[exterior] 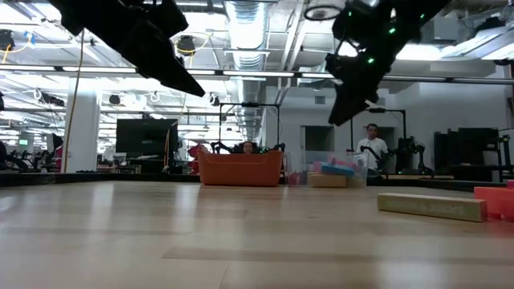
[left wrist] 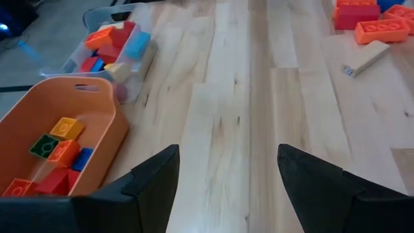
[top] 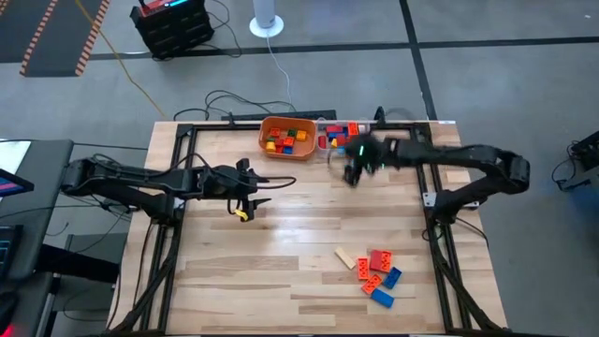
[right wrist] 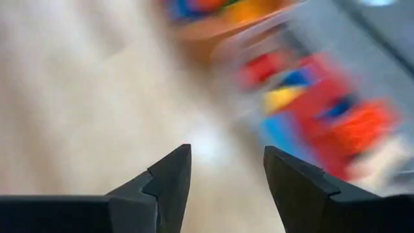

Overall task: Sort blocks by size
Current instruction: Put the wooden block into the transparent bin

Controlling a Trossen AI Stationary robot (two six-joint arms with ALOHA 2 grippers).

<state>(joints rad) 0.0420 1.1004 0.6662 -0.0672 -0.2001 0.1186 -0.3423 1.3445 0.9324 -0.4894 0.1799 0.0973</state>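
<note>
While the left gripper [top: 245,208] is held above bare wood at the table's left-centre, its fingers [left wrist: 155,178] are spread with nothing between them. Small blocks [top: 285,139] are seen in the orange bowl [top: 286,123] at the far edge; more are kept in the clear container [top: 323,140] just beside it. Near that container the right gripper [top: 354,170] is found, jaws parted and empty. Loose blocks [top: 378,274] are scattered at the near right, a tan block [top: 348,258] beside them.
</note>
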